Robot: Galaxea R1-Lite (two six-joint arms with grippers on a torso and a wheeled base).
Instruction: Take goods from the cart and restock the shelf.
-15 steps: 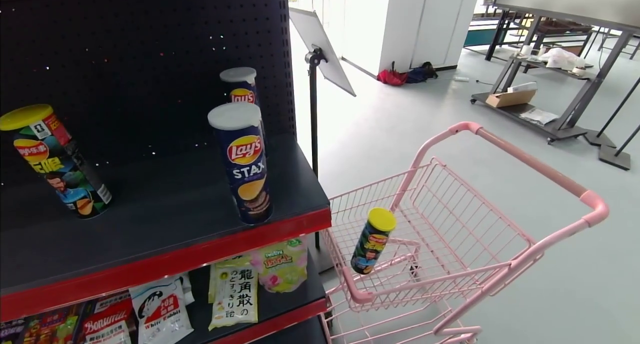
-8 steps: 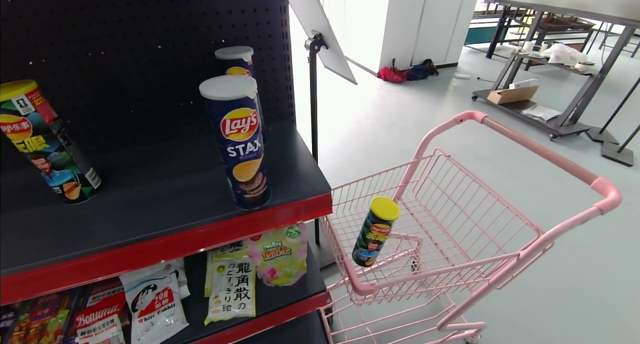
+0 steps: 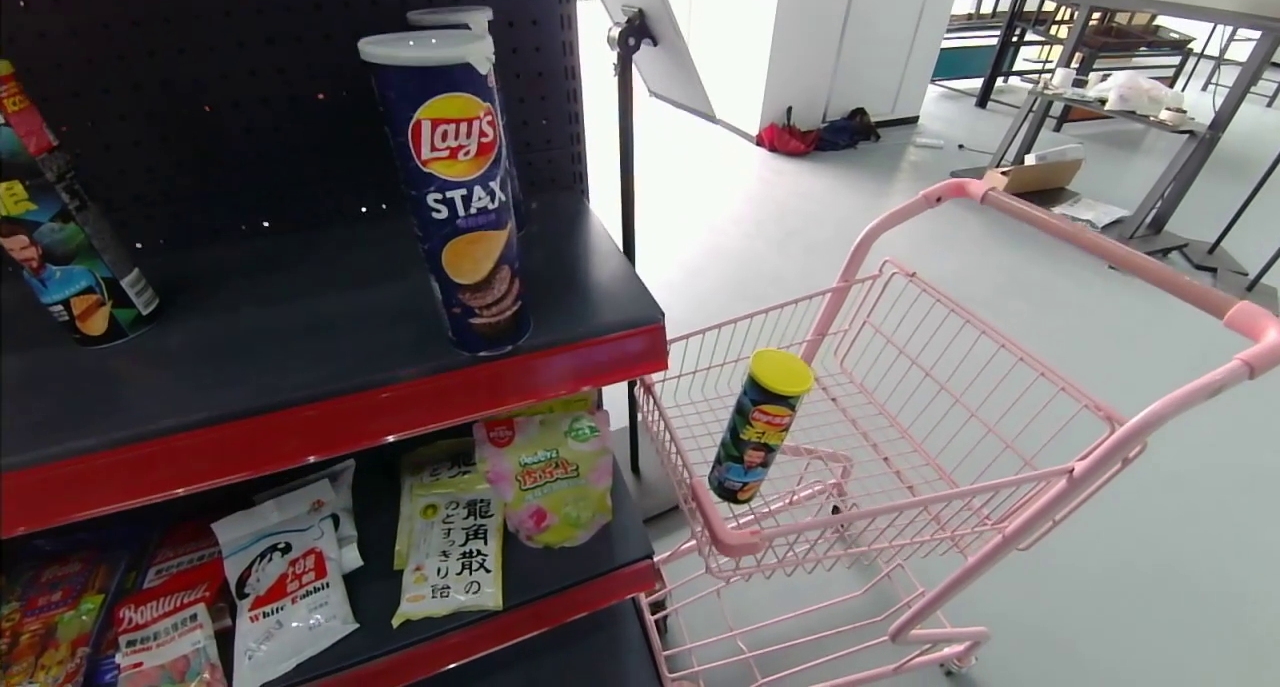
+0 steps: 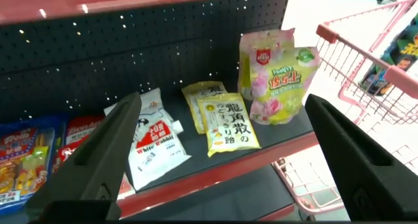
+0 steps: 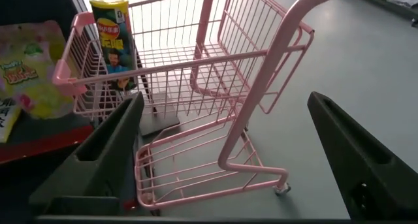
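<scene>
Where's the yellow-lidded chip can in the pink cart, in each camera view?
Head view: yellow-lidded chip can stands in the pink wire cart, centre-right.
Left wrist view: can partly seen behind the cart's wires.
Right wrist view: can in the cart's shelf-side corner.
Shared landmark: the cart.

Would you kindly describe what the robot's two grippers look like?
The left gripper and the right gripper look alike: each has two plain, matte dark grey jaws, broad and flat-sided, tapering to blunt tips.
</scene>
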